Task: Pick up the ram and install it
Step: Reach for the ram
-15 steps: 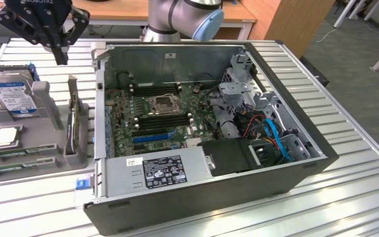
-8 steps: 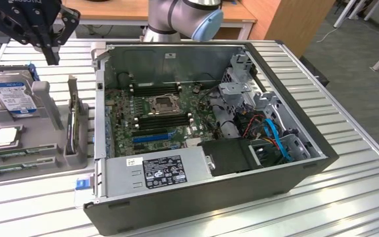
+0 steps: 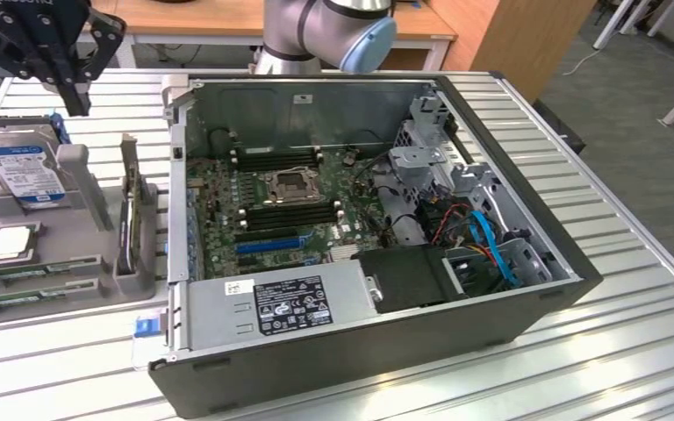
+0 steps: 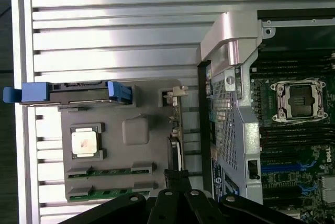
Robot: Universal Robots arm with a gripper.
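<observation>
The claw [image 3: 76, 107] [image 4: 178, 178] is hanging closed, its fingers pressed together and gripping nothing. In the exterior view it is hovering over the far corner of the bench [image 3: 618, 333] [image 4: 131, 25] on that view's left, above the far end of a grey holder [image 3: 85, 171] [image 4: 138, 130]. Nearest below it, a drive [image 3: 18, 167] [image 4: 68, 93] with blue rails is leaning in the holder. Next along the holder, a square silver chip [image 3: 10, 241] [image 4: 85, 143] is lying flat in its pocket. The ram [image 3: 31, 268] [image 4: 110, 171] is standing just beyond the chip as two green sticks, one beside the other, on edge in their own grooves at the holder's near end and well apart from the claw. A thin dark card [image 3: 130, 197] is standing on edge along the holder's side facing the case [image 3: 372, 377] [image 4: 230, 35]. The case is lying open on the bench just beside the holder, on the exterior view's right, with its board facing up. On that board a socket [image 3: 287, 184] [image 4: 301, 98] is sitting between rows of long black slots [image 3: 296, 213], and blue slots [image 3: 269, 246] [image 4: 282, 167] are showing nearer the grey power unit [image 3: 284, 303]. The arm's base [image 3: 313, 35] is standing behind the case.
</observation>
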